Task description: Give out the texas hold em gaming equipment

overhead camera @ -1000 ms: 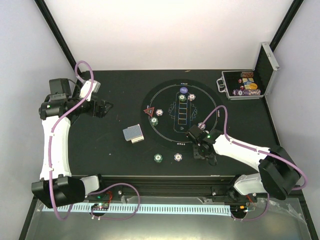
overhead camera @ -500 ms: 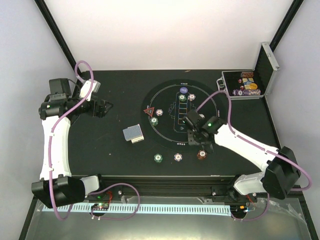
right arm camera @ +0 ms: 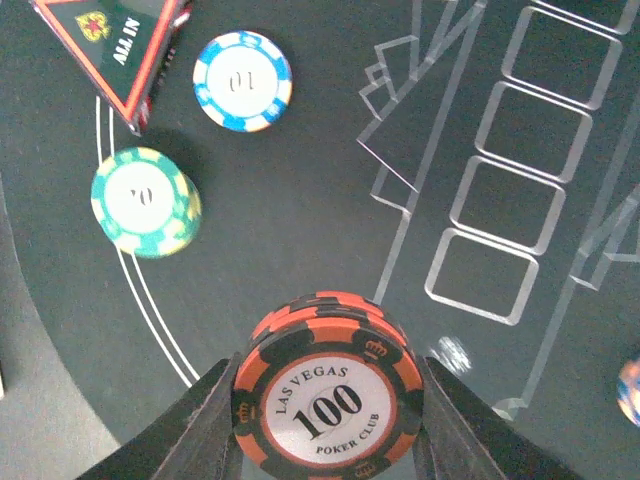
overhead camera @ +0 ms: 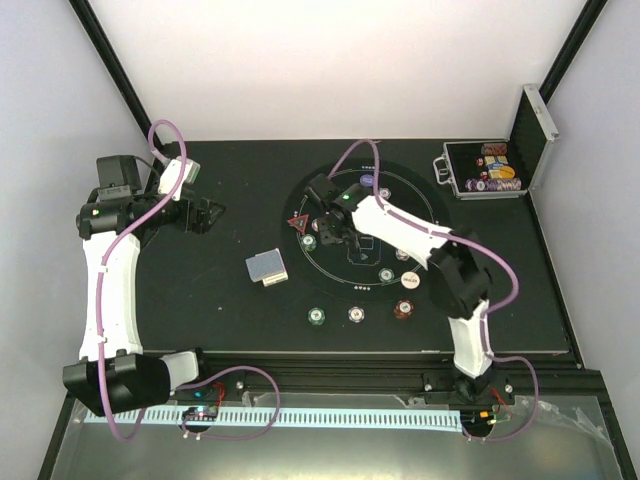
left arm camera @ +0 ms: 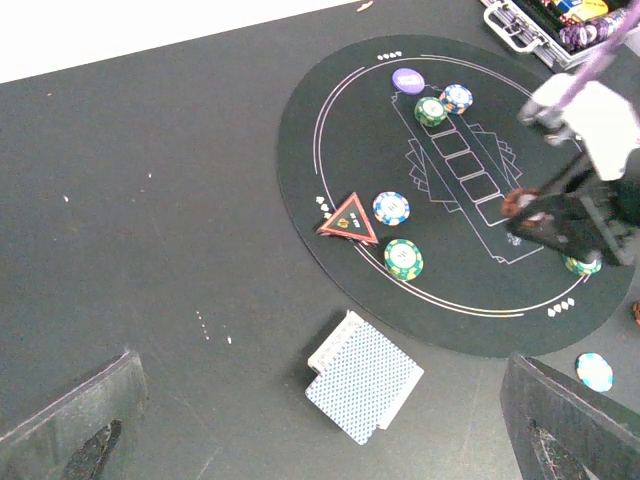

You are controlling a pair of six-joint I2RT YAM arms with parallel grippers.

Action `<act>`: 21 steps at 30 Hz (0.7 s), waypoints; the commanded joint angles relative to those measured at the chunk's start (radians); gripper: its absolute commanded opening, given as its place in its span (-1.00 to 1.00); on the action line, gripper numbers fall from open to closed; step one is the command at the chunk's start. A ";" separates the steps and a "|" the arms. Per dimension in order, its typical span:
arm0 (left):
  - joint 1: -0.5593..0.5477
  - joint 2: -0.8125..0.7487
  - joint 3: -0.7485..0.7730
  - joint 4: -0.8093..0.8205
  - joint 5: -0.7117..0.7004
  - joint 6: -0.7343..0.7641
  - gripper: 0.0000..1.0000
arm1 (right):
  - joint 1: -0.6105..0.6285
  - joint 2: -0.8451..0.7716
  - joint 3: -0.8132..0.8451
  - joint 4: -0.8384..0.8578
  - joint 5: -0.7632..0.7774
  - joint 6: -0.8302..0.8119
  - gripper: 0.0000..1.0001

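My right gripper (right arm camera: 325, 440) is shut on a short stack of red-and-black "100" chips (right arm camera: 325, 400), held above the left part of the round black mat (overhead camera: 420, 215). Just ahead of it lie a green chip stack (right arm camera: 143, 200), a blue-and-white chip (right arm camera: 242, 80) and the red triangle (right arm camera: 110, 45). From above, the right gripper (overhead camera: 330, 222) hovers beside the triangle (overhead camera: 297, 224). The grey-blue deck of cards (overhead camera: 266, 267) lies left of the mat. My left gripper (overhead camera: 207, 215) stays open at the far left, well clear of the deck (left arm camera: 362, 375).
More chips sit on and near the mat: a purple disc (left arm camera: 407, 80), a green chip (left arm camera: 431, 110), three chips near the front edge (overhead camera: 318, 316) (overhead camera: 356, 314) (overhead camera: 403, 309). The open silver-edged case (overhead camera: 485, 170) stands at the back right.
My right arm has swung from the near right of the mat to its far left, carrying the red chips. Chips near the mat's right side have come into view. The left arm is still.
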 commanded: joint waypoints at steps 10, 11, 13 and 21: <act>0.006 0.009 0.050 -0.011 0.001 0.009 0.98 | -0.033 0.288 0.213 0.025 -0.077 -0.074 -0.51; 0.005 0.009 0.051 -0.012 -0.001 0.010 0.98 | -0.035 0.295 0.214 0.028 -0.080 -0.076 -0.51; 0.005 0.009 0.050 -0.014 0.001 0.010 0.98 | -0.035 0.308 0.214 0.031 -0.084 -0.080 -0.50; 0.005 0.006 0.051 -0.017 0.004 0.009 0.98 | -0.036 0.350 0.229 0.042 -0.109 -0.083 -0.49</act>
